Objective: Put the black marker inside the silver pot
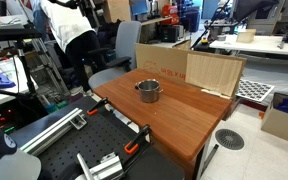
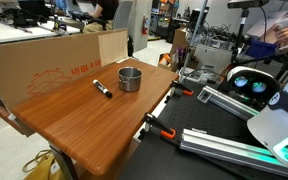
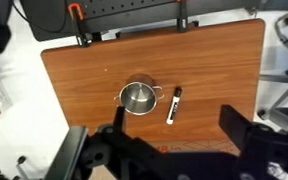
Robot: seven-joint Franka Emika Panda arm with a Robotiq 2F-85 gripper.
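Wrist view overhead; exterior views oblique, sharing table (image 1: 179, 115).

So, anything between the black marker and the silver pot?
No. Just bare table between the black marker and the silver pot; clearest in the wrist view.

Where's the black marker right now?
The black marker lies flat on the wooden table, close beside the silver pot but apart from it; in the wrist view it sits just right of the pot.

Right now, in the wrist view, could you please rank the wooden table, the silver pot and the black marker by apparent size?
1. wooden table, by far the largest
2. silver pot
3. black marker, about as long as the pot is wide but far thinner
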